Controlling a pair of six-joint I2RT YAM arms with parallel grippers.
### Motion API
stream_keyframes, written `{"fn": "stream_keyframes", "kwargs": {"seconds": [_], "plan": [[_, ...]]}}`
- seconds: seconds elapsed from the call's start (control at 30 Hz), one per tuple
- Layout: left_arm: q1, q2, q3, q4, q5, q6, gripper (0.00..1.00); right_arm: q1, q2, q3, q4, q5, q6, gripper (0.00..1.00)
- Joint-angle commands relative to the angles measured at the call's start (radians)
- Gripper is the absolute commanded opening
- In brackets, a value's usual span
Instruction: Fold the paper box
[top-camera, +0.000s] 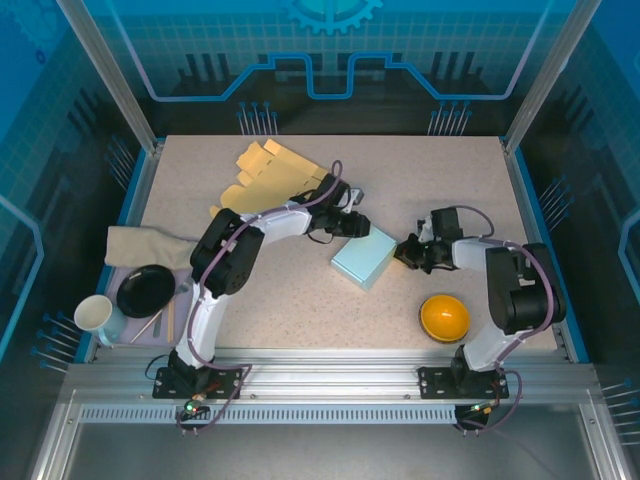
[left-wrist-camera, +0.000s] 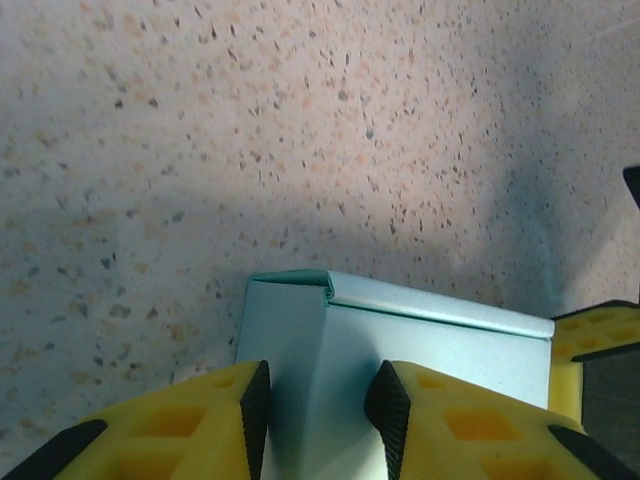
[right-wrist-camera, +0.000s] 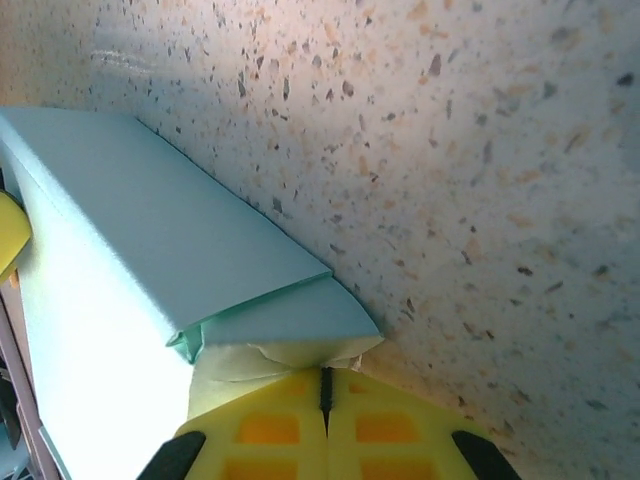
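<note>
The left claw is part open over the box's corner, the clenched right claw meets its end flap; closing seems underway, needing a steady inward tuck.

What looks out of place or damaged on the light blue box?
On the paper box, the end flap beside the shut right gripper is not flush: it stands slightly open, with a gap above it, and its lower edge looks creased.
</note>
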Motion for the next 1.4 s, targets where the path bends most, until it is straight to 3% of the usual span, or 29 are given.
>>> {"fn": "stream_keyframes", "kwargs": {"seconds": [0.0,0.47,0.6,1.07,1.37], "plan": [[-0.022,0.028,-0.036,-0.237,0.119,0.035,0.38,-0.013,-0.031,-0.019,-0.019,-0.038,-0.057,0.07],[0.018,-0.015,0.015,-0.289,0.053,0.055,0.48,-0.125,-0.169,-0.031,-0.237,0.030,-0.184,0.03],[0.043,-0.086,-0.022,-0.279,0.042,0.037,0.56,-0.114,-0.230,-0.048,-0.270,0.039,-0.210,0.00],[0.029,-0.395,-0.452,-0.105,0.078,-0.097,0.66,0.131,-0.369,-0.130,-0.375,0.090,-0.210,0.00],[-0.064,-0.378,-0.467,-0.072,0.059,-0.136,0.66,0.264,-0.412,-0.199,-0.340,0.096,-0.113,0.00]]}}
